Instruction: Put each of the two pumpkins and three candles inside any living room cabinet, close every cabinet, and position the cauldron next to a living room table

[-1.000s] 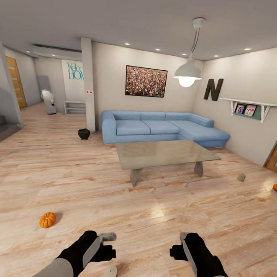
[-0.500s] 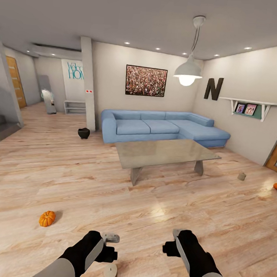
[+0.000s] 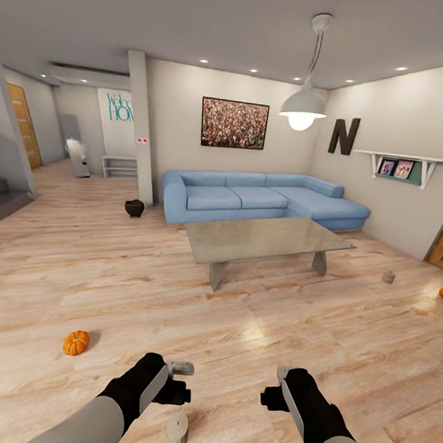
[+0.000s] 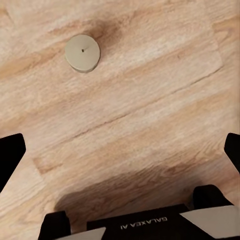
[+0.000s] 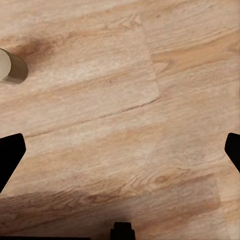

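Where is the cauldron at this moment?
In the head view the cauldron sits on the wood floor at the far left of the living room, beside the white pillar and just off the left end of the blue sofa.

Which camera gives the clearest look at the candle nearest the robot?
The left wrist view: the candle appears whole from above, standing on the floor, wick dot visible. The head view cuts it at the frame edge; the right wrist view catches only part at its border.

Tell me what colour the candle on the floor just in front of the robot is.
Pale beige-grey; the candle shows best in the left wrist view.
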{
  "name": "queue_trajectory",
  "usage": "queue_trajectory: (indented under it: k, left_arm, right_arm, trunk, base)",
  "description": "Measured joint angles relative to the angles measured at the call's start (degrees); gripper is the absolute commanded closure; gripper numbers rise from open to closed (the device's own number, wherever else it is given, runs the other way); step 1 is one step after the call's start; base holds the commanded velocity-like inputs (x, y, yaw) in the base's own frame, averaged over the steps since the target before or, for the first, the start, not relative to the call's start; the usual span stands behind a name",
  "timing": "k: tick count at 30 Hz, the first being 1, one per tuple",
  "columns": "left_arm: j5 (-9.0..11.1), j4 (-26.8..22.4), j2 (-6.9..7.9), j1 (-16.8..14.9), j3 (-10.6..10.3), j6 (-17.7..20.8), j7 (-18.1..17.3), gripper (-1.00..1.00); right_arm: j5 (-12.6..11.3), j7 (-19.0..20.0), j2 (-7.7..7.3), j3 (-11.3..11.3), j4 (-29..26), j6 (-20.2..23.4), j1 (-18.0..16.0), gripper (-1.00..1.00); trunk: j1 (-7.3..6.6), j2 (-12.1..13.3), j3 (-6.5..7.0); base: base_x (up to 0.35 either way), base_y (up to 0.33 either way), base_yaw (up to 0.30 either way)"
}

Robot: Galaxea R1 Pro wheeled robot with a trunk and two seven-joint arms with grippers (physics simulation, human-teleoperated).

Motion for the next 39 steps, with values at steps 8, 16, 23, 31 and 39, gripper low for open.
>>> queue_trajectory:
  k: [8, 16, 23, 31, 39]
  left_arm:
    - [0.9, 0.1, 0.0, -0.1, 0.0, 0.4, -0.2, -1.0]
    - [0.8, 0.0, 0.0, -0.1, -0.1, 0.4, 0.0, -1.0]
    - [1.5, 0.4, 0.0, -2.9, 0.1, 0.6, 0.2, -1.0]
    - [5.9, 3.5, 0.0, -9.7, 0.2, 3.6, 0.4, -1.0]
    - [8.3, 4.1, 0.0, -12.3, 0.2, 4.1, 0.6, -1.0]
  right_arm:
    - [-0.1, 0.0, 0.05, 0.0, -0.2, 0.1, 0.0, -1.0]
    - [-0.2, 0.0, -0.03, -0.1, -0.7, 0.6, -0.1, -1.0]
    - [-0.1, -0.1, -0.09, 0.0, -2.5, 0.9, -0.2, -1.0]
    - [-0.1, -0.1, -0.1, -0.1, -9.3, 6.5, -0.2, -1.0]
    - [-0.1, -0.2, -0.04, -0.1, -12.8, 12.3, -3.2, -1.0]
  trunk:
    - [1.76, -3.2, -2.15]
    - [3.52, -6.4, -4.31]
    - [5.05, -9.2, -5.91]
    - [6.81, -12.4, -7.38]
    - [8.57, -15.6, -8.83]
  base:
    - [0.0, 0.0, 0.0]
    - [0.0, 0.0, 0.0]
    - [0.0, 0.0, 0.0]
    - [0.0, 0.0, 0.0]
    - [0.0, 0.0, 0.0]
